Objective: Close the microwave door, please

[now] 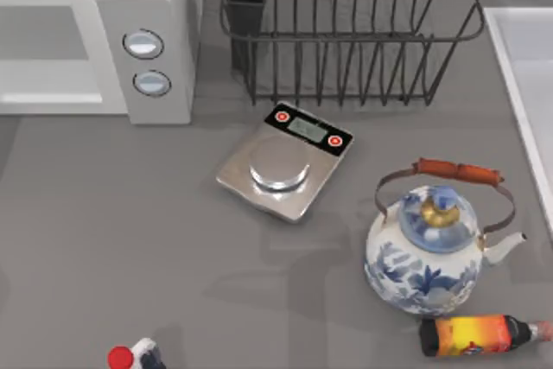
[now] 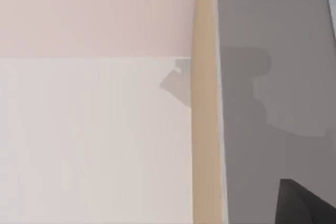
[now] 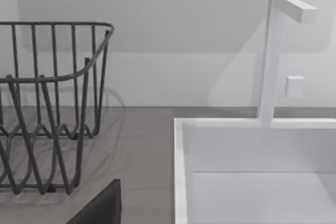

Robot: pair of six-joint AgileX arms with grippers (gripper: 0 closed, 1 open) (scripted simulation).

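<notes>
The microwave (image 1: 186,6) is a white box at the table's back left, with a grey control panel (image 1: 147,62) carrying two round knobs. Left of that panel is the microwave's open cavity, white-framed, and the door stands open, out of the top view. In the left wrist view a dark part of my left gripper (image 2: 307,205) pokes in over grey table (image 2: 273,24) beside a tan edge strip (image 2: 203,129). In the right wrist view a dark part of my right gripper (image 3: 100,208) sits low, between the wire rack (image 3: 52,103) and the white sink (image 3: 181,171).
A dark wire dish rack (image 1: 346,36) stands at the back centre, with a steel kitchen scale (image 1: 283,162) in front of it. A blue-and-white teapot (image 1: 428,252) and an orange bottle (image 1: 484,334) lie at the front right. A red-capped bottle (image 1: 130,357) is at the front left and a white sink (image 1: 523,49) at the right.
</notes>
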